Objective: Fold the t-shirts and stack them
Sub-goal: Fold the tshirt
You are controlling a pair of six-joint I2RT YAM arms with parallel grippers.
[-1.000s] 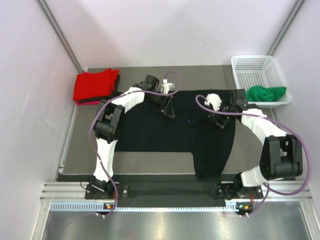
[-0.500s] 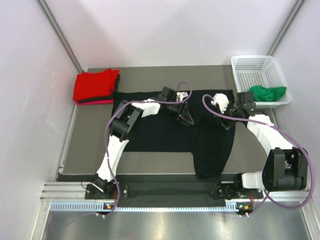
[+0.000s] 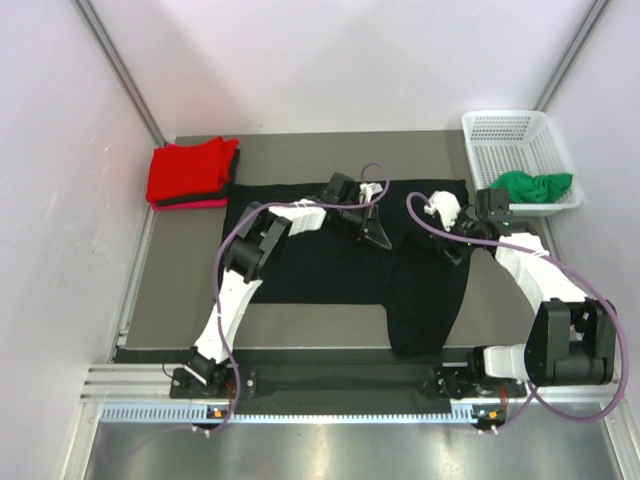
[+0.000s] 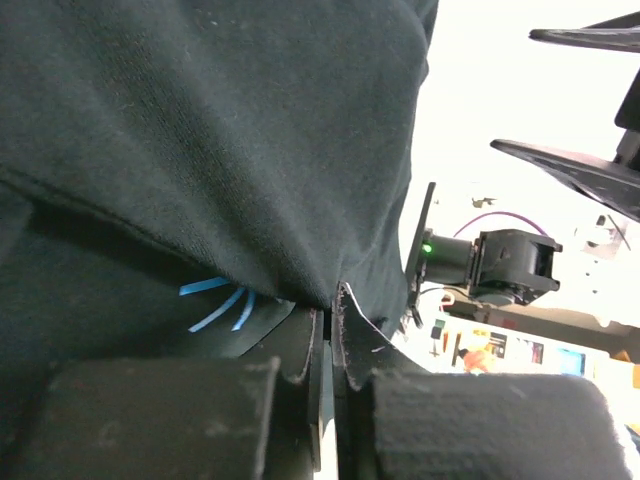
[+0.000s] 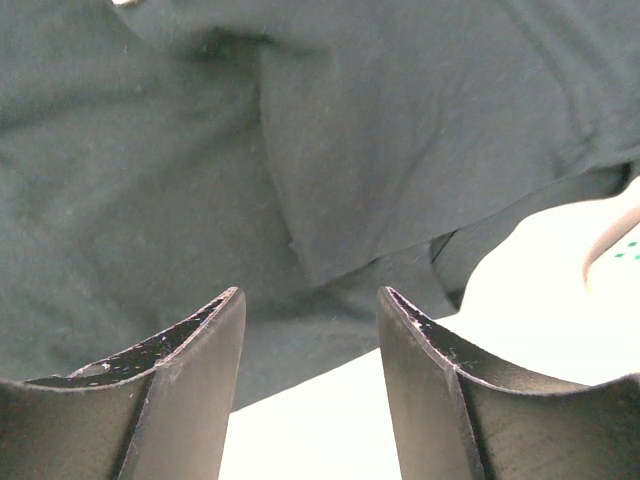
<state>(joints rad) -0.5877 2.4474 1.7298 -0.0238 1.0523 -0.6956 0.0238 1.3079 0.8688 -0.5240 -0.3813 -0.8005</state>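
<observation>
The black t-shirt [image 3: 320, 265] lies spread flat just left of the white basket [image 3: 500, 135]. The left gripper [image 3: 379, 240] is clenched on a fold of it, while the right gripper [image 3: 452, 250], nearer the basket, hangs over the cloth with jaws apart, grasping nothing.

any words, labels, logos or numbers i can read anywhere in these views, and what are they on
No text can be read in any view.
Blue strokes on the black t-shirt: plain marks, not letters.
Coloured patches in the left wrist view's background: too blurred to read.
Red t-shirt, green t-shirt, white basket: no print or label shows.
</observation>
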